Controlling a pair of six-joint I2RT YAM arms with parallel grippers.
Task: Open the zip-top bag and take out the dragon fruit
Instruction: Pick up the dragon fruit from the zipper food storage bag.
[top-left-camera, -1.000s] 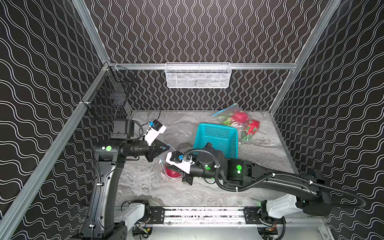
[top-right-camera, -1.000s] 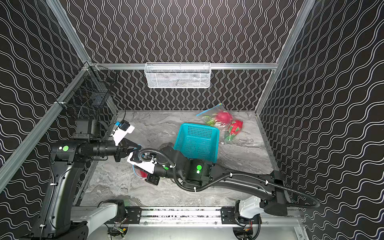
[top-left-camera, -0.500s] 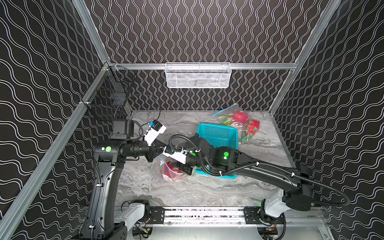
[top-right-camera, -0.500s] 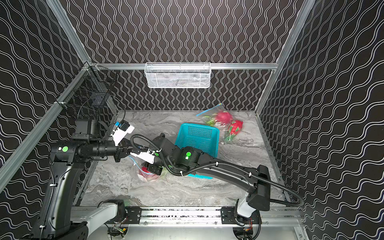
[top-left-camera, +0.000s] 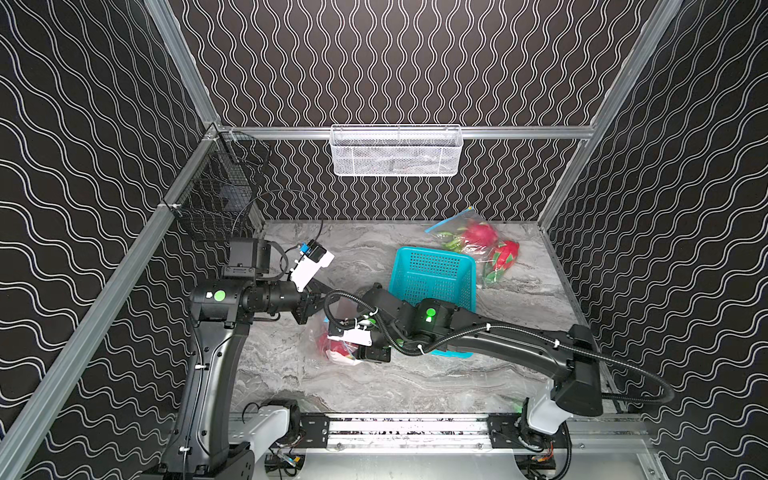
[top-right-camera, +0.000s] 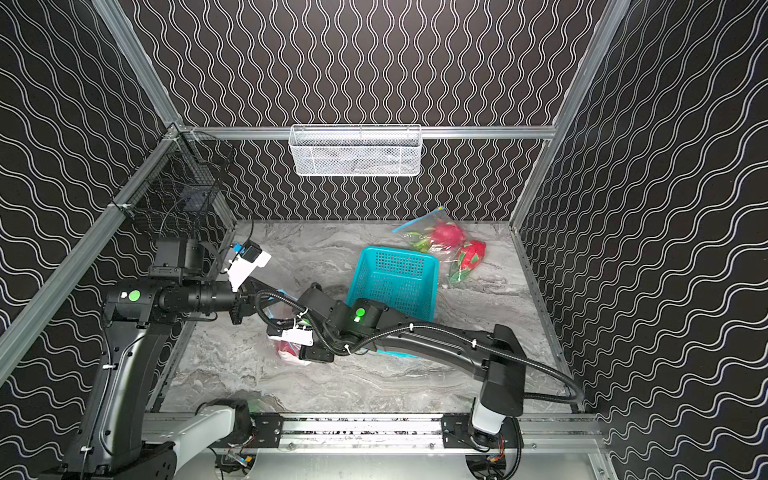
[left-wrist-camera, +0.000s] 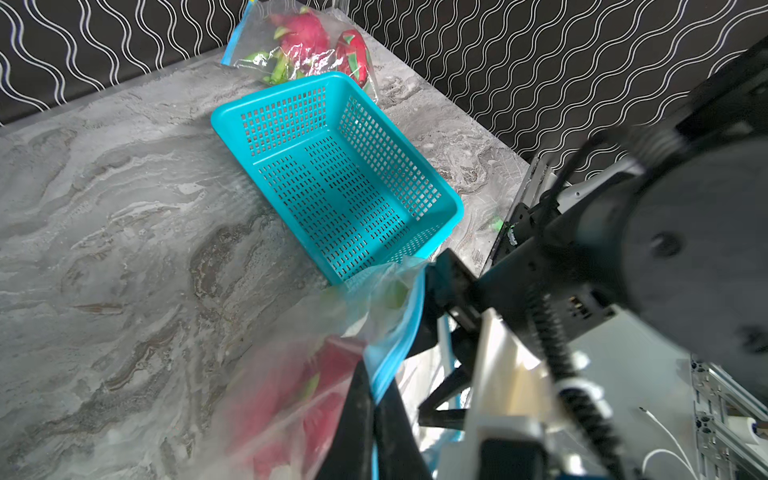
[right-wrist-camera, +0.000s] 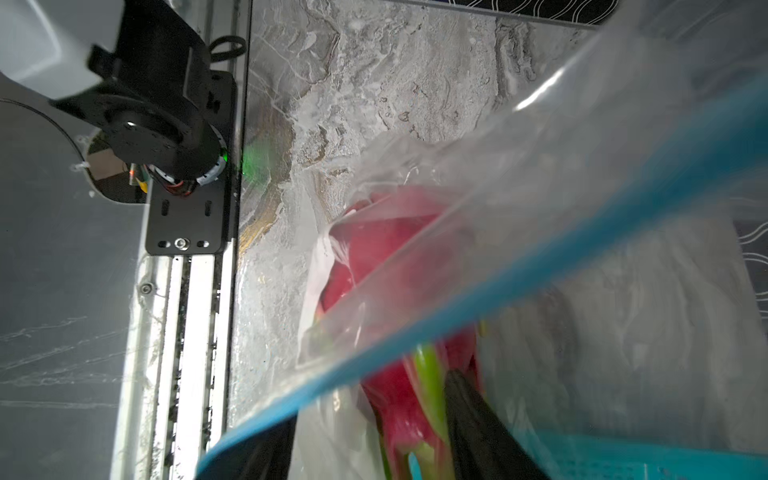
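— What is the zip-top bag (left-wrist-camera: 286, 365) made of?
— Thin, see-through plastic is used, soft and crinkled. A blue strip (left-wrist-camera: 401, 332) is run along its mouth. The bag is found on the grey, swirly table (top-left-camera: 374, 386), just beside the basket (top-left-camera: 432, 252).

— Where is the dragon fruit (right-wrist-camera: 386, 249) found?
— It is seen inside that bag. It is round and bright pink-red, with green leafy tips, and a white part is shown at one side.

— How is the basket made?
— Hard blue-green plastic is used. It is shaped like a box, and its walls and floor are dotted with rows of little holes.

— How is the left gripper (left-wrist-camera: 371, 395) held?
— It is stretched out sideways from a bent arm, above the table. Its fingers (left-wrist-camera: 357, 415) are pinched tight on the blue strip, and that end of the bag is held up.

— And the right gripper (right-wrist-camera: 365, 415)?
— It is reached across low from the right side and pointed at the bag's mouth. Its two black fingers (right-wrist-camera: 469, 407) are spread apart, with the fruit and the blue strip between them. Whether the fruit is touched cannot be told.

— Is anything else seen?
— A second clear bag (top-left-camera: 465, 241) with pink fruit is laid by the back wall.
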